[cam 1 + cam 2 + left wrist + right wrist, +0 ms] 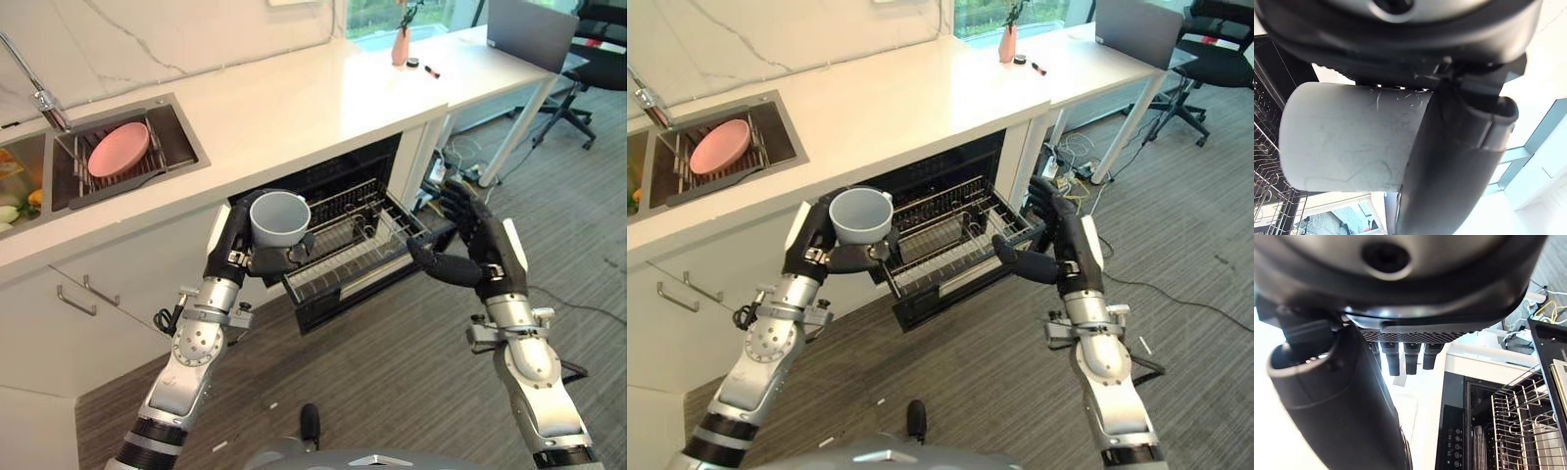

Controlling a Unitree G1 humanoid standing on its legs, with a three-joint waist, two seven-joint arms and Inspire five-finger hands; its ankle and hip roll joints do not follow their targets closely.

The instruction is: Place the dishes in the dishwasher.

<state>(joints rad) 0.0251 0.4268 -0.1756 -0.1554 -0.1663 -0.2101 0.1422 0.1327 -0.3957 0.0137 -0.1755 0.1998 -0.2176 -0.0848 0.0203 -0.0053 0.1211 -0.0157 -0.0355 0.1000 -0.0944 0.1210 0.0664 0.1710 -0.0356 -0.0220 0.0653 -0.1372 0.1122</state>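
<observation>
A grey mug stands upright in my left hand, whose fingers and thumb curl round it, above the left end of the pulled-out dishwasher rack. In the left wrist view the mug's pale wall lies against my thumb. My right hand hangs open beside the rack's right end, thumb pointing toward the rack, fingers straight. A pink plate leans in the sink's drying rack on the counter at the back left.
The open dishwasher sits under the white counter. A pink vase and small items stand at the counter's far right. An office chair and floor cables lie to the right. Cabinet handles are at left.
</observation>
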